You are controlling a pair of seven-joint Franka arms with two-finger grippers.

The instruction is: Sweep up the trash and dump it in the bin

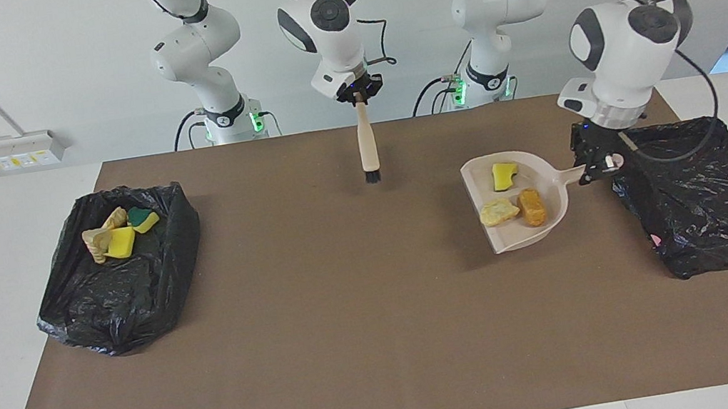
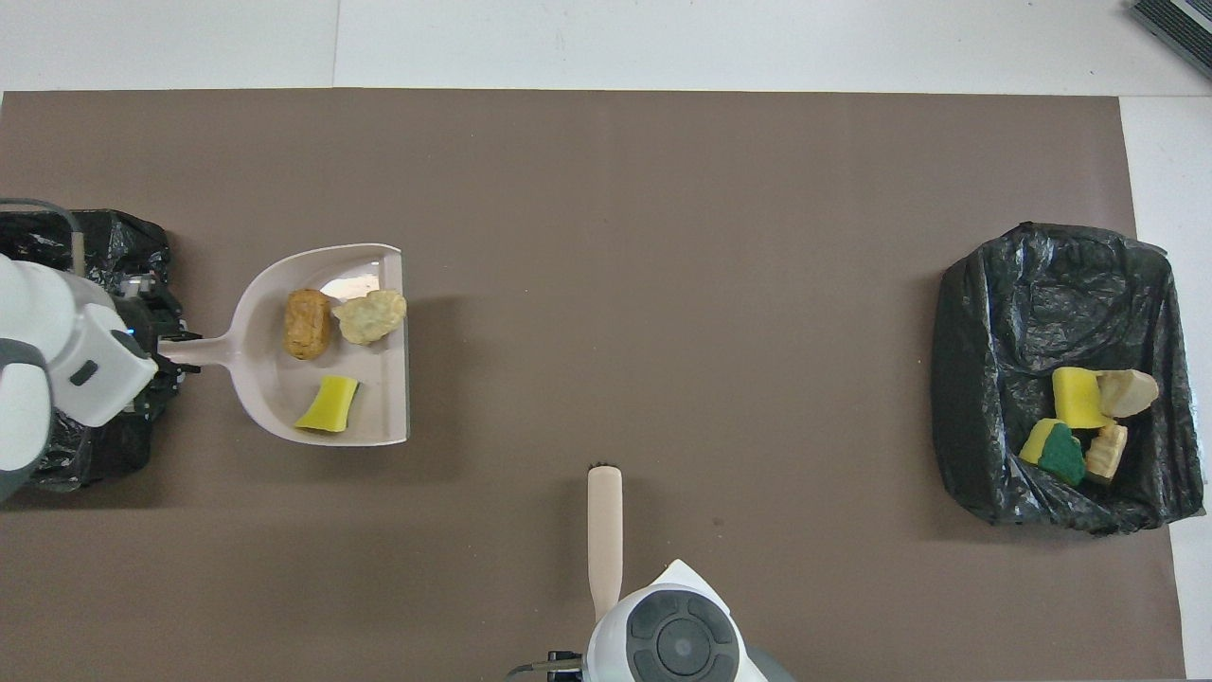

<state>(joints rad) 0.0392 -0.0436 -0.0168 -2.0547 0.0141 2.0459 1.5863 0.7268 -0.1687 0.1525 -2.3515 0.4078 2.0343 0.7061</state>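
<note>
The left gripper point(image 1: 595, 168), its jaws clenched on the thin handle of the smooth beige dustpan point(image 1: 555, 205), hides part of the crinkled black bin bag point(image 1: 709, 196) beside it. In the pan lie a yellow sponge bit point(image 1: 504, 175), a pale crumbly chunk point(image 1: 499, 212) and a brown bread-like lump point(image 1: 532, 207). Well apart from the dustpan, the right gripper point(image 1: 359, 95) grasps a brush point(image 1: 367, 150) hanging bristles-down over the brown desk point(image 1: 350, 307), and four more scraps point(image 1: 120, 235) sit in a second bin bag point(image 1: 125, 298) at the right arm's end.
</note>
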